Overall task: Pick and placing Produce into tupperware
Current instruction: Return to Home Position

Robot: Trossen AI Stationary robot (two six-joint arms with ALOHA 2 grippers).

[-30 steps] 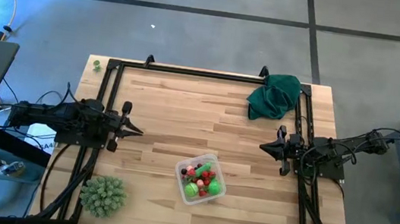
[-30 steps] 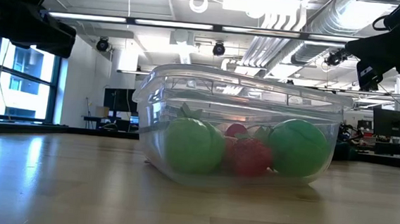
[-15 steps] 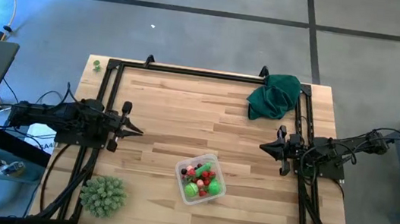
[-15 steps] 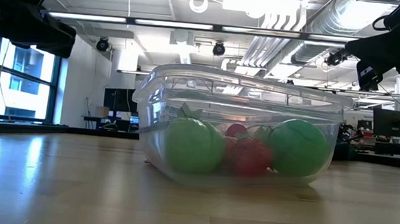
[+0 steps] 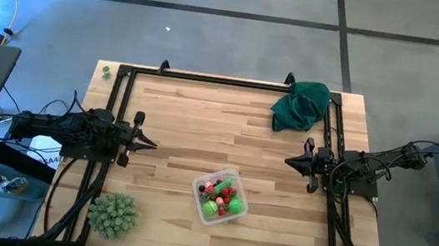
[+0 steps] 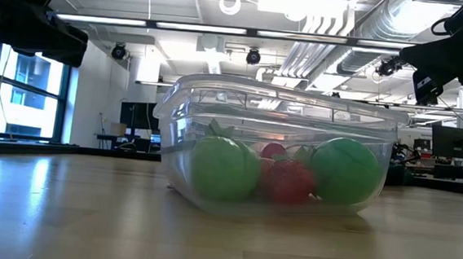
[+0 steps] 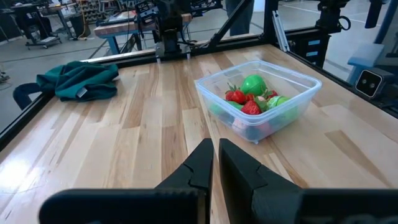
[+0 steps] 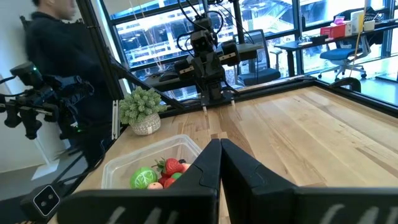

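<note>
The clear tupperware (image 5: 220, 196) stands on its base on the wooden table, near the front middle. The produce (image 7: 254, 98), bright green rounded pieces and small red berry-like ones, lies inside it and shows through its wall (image 6: 277, 173). My left gripper (image 5: 152, 142) hovers shut above the table's left side, pointing toward the right. My right gripper (image 5: 289, 160) hovers shut above the right side, pointing toward the left. Both are well clear of the box, with nothing between their fingers (image 7: 214, 163) (image 8: 219, 160).
A dark green cloth (image 5: 300, 104) lies crumpled at the far right corner. A spiky pale-green potted plant sits at the near left corner. A black frame (image 5: 208, 79) runs round the table's far and side edges. A person (image 8: 62, 74) stands beyond the left side.
</note>
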